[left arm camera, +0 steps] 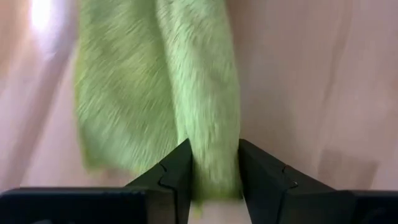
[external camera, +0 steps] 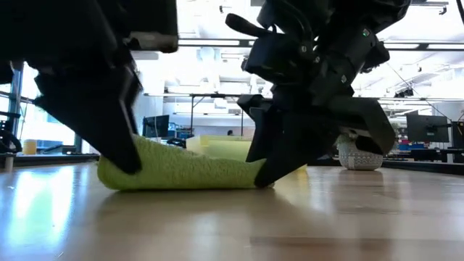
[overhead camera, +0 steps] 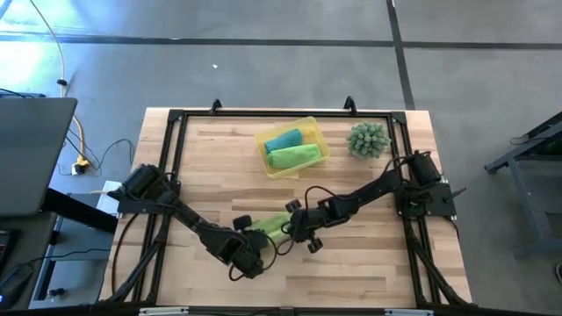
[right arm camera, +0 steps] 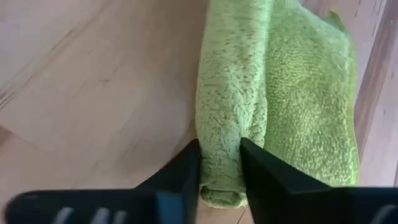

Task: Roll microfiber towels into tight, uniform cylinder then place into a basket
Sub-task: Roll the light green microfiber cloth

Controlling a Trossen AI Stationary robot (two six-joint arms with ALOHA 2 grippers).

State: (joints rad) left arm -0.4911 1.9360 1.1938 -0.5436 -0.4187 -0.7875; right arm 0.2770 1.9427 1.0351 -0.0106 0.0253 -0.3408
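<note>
High view is showing two rolled towels (overhead camera: 291, 147) sitting in the basket (overhead camera: 313, 129) at 12 o'clock. Both fingers are pinching the last lime-green towel (overhead camera: 270, 227), half rolled, mid-table.

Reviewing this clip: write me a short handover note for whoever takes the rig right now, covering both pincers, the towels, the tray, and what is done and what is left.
Left pincer: shut on one end of the lime-green towel, low at the table's front centre.
Right pincer: shut on the roll's other end.
The towel lies on the wood, partly rolled, with a loose flap beside the roll.
Yellow tray at the back centre holds a rolled teal towel and a rolled green towel.
Done: two rolls in the tray.
Left: finish rolling this third towel, then place it in the tray.
</note>
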